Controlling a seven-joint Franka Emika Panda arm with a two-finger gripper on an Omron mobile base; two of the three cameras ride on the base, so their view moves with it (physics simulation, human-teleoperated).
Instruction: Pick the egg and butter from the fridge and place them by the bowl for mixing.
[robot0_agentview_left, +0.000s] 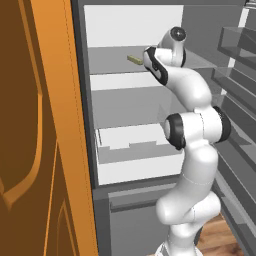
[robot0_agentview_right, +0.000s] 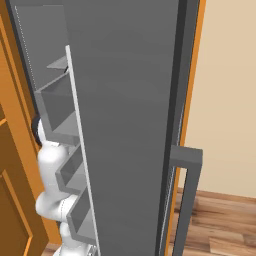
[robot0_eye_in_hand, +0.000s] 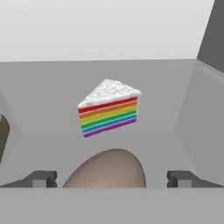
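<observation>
Fridge (robot0_agentview_left: 135, 30) stands open, white inside, with grey shelves and a white drawer tray (robot0_agentview_left: 132, 142) lower down. The arm (robot0_agentview_left: 192, 150) reaches into the upper shelf level, its hand hidden behind its own wrist in the left base view. On that upper shelf (robot0_agentview_left: 110, 62) lies the butter (robot0_agentview_left: 134, 60), a short olive-yellow stick, just left of the wrist. In the hand view the gripper (robot0_eye_in_hand: 112, 179) stands wide, a finger (robot0_eye_in_hand: 41, 178) showing on each side, with the egg (robot0_eye_in_hand: 108, 169) rounded and brown-grey directly between them; contact between fingers and egg cannot be judged, and clear gaps show on both sides. Beyond the egg, further back on the same shelf, sits a rainbow-striped cake slice (robot0_eye_in_hand: 109, 109) with white icing, apart from the egg. An olive edge at the far left of the hand view is the butter. In the right base view the open door (robot0_agentview_right: 125, 125) with its grey racks (robot0_agentview_right: 57, 107) blocks most of the arm
</observation>
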